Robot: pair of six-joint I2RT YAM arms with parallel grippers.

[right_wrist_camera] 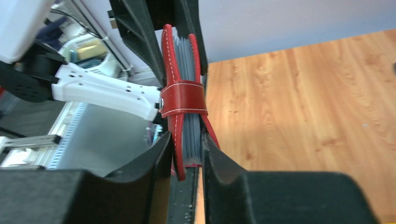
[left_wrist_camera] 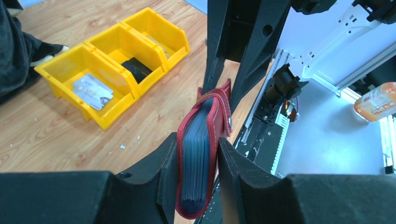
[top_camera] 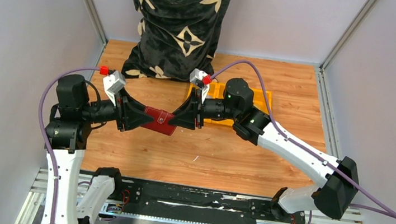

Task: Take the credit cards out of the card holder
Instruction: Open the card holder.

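The left end effector [left_wrist_camera: 197, 142] is clenched on the card holder [left_wrist_camera: 205, 130]; its two black fingers [left_wrist_camera: 166, 161] press on the two maroon covers at one end, and the stack of grey inner sleeves [left_wrist_camera: 194, 158] shows edge-on between them; the right end effector [right_wrist_camera: 186, 140] grasps the same card holder at the opposite end, also with one finger on each cover; so the two end effectors point tip to tip, and the card holder hangs between them, lifted off the tabletop [top_camera: 207, 158]; just in front of the right end effector the strap tab [right_wrist_camera: 183, 99] is wrapped across the open edge from cover to cover, and a small metal snap [right_wrist_camera: 162, 103] sits on its end against the outer cover; the covers stand close together, bulged only a little by the sleeves; if any card sits in the sleeves, I cannot tell; beyond the left end effector and to its left side, well apart from the card holder, a yellow bin [left_wrist_camera: 112, 116] with three compartments stands on the tabletop; pale grey credit cards [left_wrist_camera: 91, 91] lie flat in the end compartment nearest to this end effector, and a dark flat thing [left_wrist_camera: 135, 70] lies in the middle compartment; the third compartment has a pale flat thing on its yellow floor; further out, at the far edge of the tabletop, hangs a black cloth with a tan flower pattern [top_camera: 178, 19]
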